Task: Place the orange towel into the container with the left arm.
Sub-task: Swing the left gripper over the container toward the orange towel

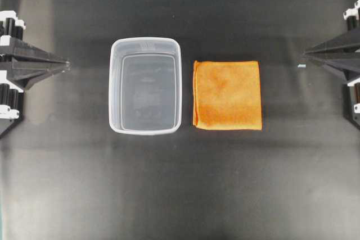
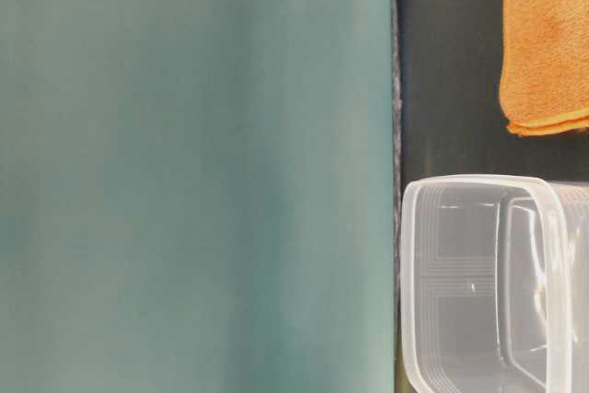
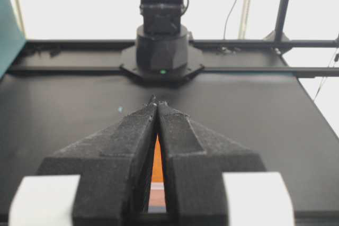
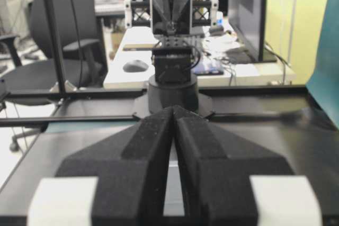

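The black counter [image 1: 180,195] lies bare on the near and far sides of the two things at its middle, and broad open strips run left and right of them out to the arms. The container [image 1: 145,85] stands upright a little left of centre, its thick rim unbroken, nothing inside it. Just beside its right wall, with a thin dark gap between, the orange towel [image 1: 227,95] lies flat and folded, its left edge running parallel to the container's right rim and its stitched layers showing at the near corner in the table-level view. In that view a teal wall [image 2: 193,172] fills the far side of the counter, ending at a straight edge near the container's rim.

The left hand [image 1: 67,64] is held up over the counter's left edge, its pointed fingers pressed together to a tip and gripping nothing; the tip points toward the container and is well apart from it. The towel lies beyond the container from this hand, so the container stands between them; a sliver of orange shows through the slit between the fingers in the left wrist view.

The right hand [image 1: 305,55] is likewise closed and empty at the right edge, well apart from the towel's right side, with a small pale fleck [image 1: 301,66] on the counter near its tip.
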